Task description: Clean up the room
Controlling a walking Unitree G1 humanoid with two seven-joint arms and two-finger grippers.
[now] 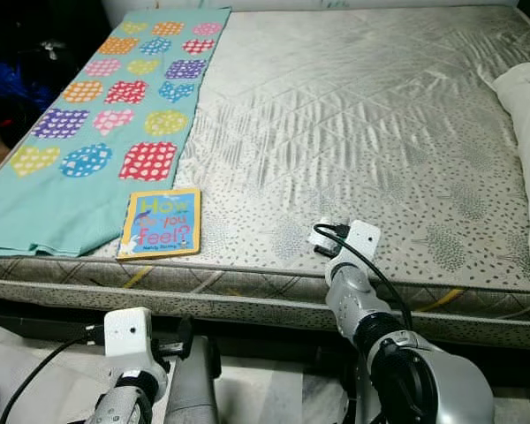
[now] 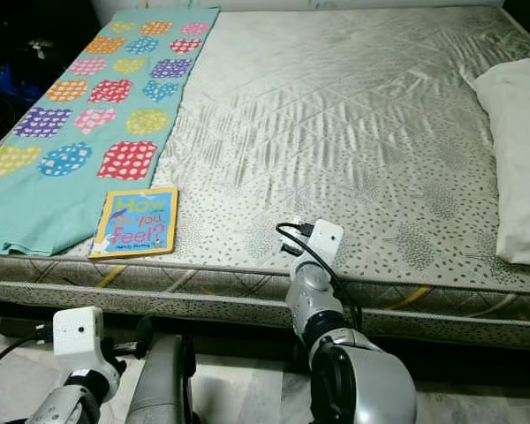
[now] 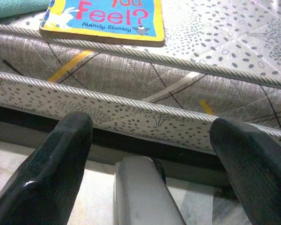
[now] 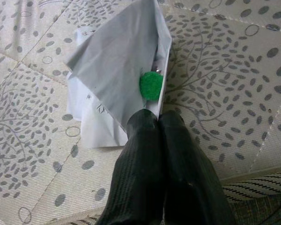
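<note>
On the grey patterned mattress (image 1: 353,132), a children's book (image 1: 160,223) with a yellow border lies near the front edge, beside a teal blanket (image 1: 88,124) printed with coloured hearts. My right gripper (image 4: 152,119) reaches over the front edge and is shut on a folded white paper (image 4: 112,79) that lies on the mattress. A small green pompom (image 4: 151,85) sits at the paper's fold. My left gripper (image 3: 150,126) hangs open in front of the mattress edge, higher than the book (image 3: 103,18), with nothing between its fingers (image 3: 70,140).
A white pillow (image 1: 526,115) lies at the mattress's right side. Dark clutter (image 1: 26,62) stands beyond the bed's left side. The bed frame's dark gap (image 3: 131,140) runs under the mattress, above a pale floor. A grey rounded part (image 1: 193,380) stands near my left wrist.
</note>
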